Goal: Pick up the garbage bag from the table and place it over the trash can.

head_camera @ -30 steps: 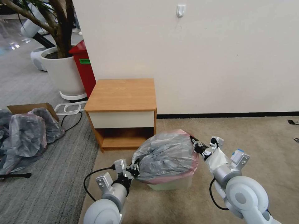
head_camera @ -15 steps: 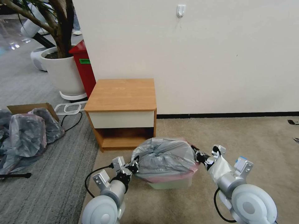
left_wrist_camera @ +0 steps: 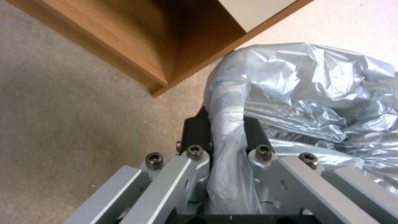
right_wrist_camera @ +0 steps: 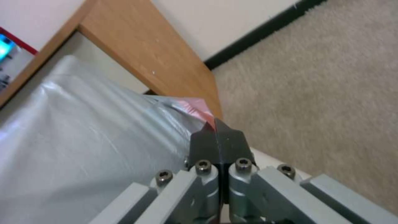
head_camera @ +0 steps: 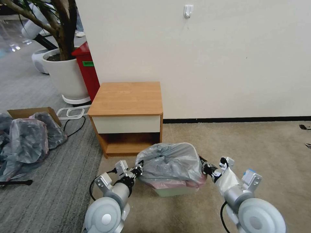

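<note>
Nearest the robot, both arms reach forward and down over the beige carpet [head_camera: 265,145]. The left gripper [head_camera: 137,169] sits at the near-left side of the garbage bag [head_camera: 170,161]; its fingers [left_wrist_camera: 195,132] are pinched narrow on a bunched fold of the grey plastic, which runs down between them. The right gripper [head_camera: 204,167] is at the bag's right side, its fingers [right_wrist_camera: 226,143] pressed together on the pink rim of the bag where the film gathers to a point.

Between the two grippers the garbage bag is stretched and draped over the trash can [head_camera: 175,191], which stands on the carpet. The bag lies crumpled and sagging over the bin's mouth; its pink rim hangs down over the bin's upper edge along the near side, and the bin's cream wall shows below that rim.

Just beyond the bag stands the desk [head_camera: 128,98], close to the bin, its orange-brown top bare, with the white drawer front and open lower shelf facing the robot. It backs against the cream wall [head_camera: 210,58].

Farther left, on the grey striped carpet, a heap of grey bags [head_camera: 27,140] lies by a cardboard box [head_camera: 30,111]. Behind the desk's far-left corner are a red bin [head_camera: 86,69] and a white planter [head_camera: 64,76].
</note>
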{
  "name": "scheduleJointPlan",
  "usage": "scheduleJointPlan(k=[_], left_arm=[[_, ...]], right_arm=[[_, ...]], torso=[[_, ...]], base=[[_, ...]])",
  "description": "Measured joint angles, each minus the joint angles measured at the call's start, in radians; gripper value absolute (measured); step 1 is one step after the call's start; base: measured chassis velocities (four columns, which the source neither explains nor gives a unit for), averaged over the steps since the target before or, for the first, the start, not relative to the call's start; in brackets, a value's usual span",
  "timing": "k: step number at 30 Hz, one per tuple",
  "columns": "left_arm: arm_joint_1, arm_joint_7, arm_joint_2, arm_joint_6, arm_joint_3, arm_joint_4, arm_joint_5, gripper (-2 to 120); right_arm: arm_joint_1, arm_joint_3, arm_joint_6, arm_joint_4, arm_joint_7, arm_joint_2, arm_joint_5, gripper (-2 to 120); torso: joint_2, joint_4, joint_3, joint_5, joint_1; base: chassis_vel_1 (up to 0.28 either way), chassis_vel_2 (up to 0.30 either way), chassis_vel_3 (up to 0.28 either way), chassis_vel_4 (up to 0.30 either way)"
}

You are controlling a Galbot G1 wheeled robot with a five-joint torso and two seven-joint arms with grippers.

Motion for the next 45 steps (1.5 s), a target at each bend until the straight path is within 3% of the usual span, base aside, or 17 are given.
scheduleJointPlan(k=[3, 16, 23, 27, 31, 36, 39, 41, 43, 45], left_arm=[[-0.010, 0.000, 0.002, 0.000, -0.001, 0.001, -0.016, 6], [-0.039, 0.000, 0.009, 0.001, 0.005, 0.000, -0.053, 6], [-0.044, 0.000, 0.011, 0.002, 0.006, 0.000, -0.055, 6], [-0.055, 0.002, 0.020, 0.004, 0.005, 0.016, -0.007, 6], [-0.063, 0.029, 0.039, 0.004, 0.000, 0.064, 0.130, 6], [-0.070, 0.035, 0.058, 0.007, 0.008, 0.073, 0.171, 6], [-0.070, 0.049, 0.070, 0.011, 0.020, 0.073, 0.209, 6], [-0.069, 0.072, 0.086, 0.015, 0.035, 0.073, 0.273, 6], [-0.069, 0.080, 0.091, 0.016, 0.041, 0.073, 0.294, 6], [-0.067, 0.103, 0.105, 0.016, 0.055, 0.070, 0.361, 6]], right_arm=[[0.018, -0.004, 0.033, -0.037, -0.050, -0.002, -0.011, 0], [0.054, -0.004, 0.057, -0.169, -0.090, -0.009, -0.043, 0], [0.047, 0.001, 0.060, -0.155, -0.087, -0.012, -0.044, 0], [0.010, 0.018, 0.075, -0.094, -0.080, -0.016, -0.045, 11], [-0.045, 0.055, 0.109, -0.004, -0.080, -0.017, -0.015, 28], [-0.051, 0.106, 0.121, 0.076, -0.062, -0.027, 0.017, 46], [-0.027, 0.129, 0.114, 0.129, -0.054, -0.061, 0.030, 55], [0.021, 0.117, 0.085, 0.181, -0.073, -0.140, 0.020, 65], [0.036, 0.104, 0.071, 0.190, -0.089, -0.165, 0.007, 68], [0.094, 0.035, 0.015, 0.203, -0.172, -0.257, -0.099, 71]], torso=[[0.000, 0.0001, 0.000, 0.0000, 0.000], [0.000, 0.0001, 0.000, 0.0000, 0.000], [0.000, 0.0001, 0.000, 0.0000, 0.000], [0.000, 0.0001, 0.000, -0.0001, 0.000], [0.000, 0.0001, 0.000, -0.0003, 0.000], [0.000, 0.0000, 0.000, 0.0000, 0.000], [0.000, -0.0001, 0.000, -0.0001, 0.000], [0.000, 0.0000, 0.000, -0.0002, 0.000], [0.000, 0.0001, 0.000, -0.0001, 0.000], [0.000, 0.0002, 0.000, 0.0000, 0.000]], base=[[0.000, 0.000, 0.000, 0.000], [0.000, 0.000, 0.000, 0.000], [0.000, 0.000, 0.000, 0.000], [0.000, 0.000, 0.000, 0.000], [0.000, 0.000, 0.000, 0.000], [0.000, 0.000, 0.000, 0.000], [0.000, 0.000, 0.000, 0.000], [0.000, 0.000, 0.000, 0.000], [0.000, 0.000, 0.000, 0.000], [0.000, 0.000, 0.000, 0.000]])
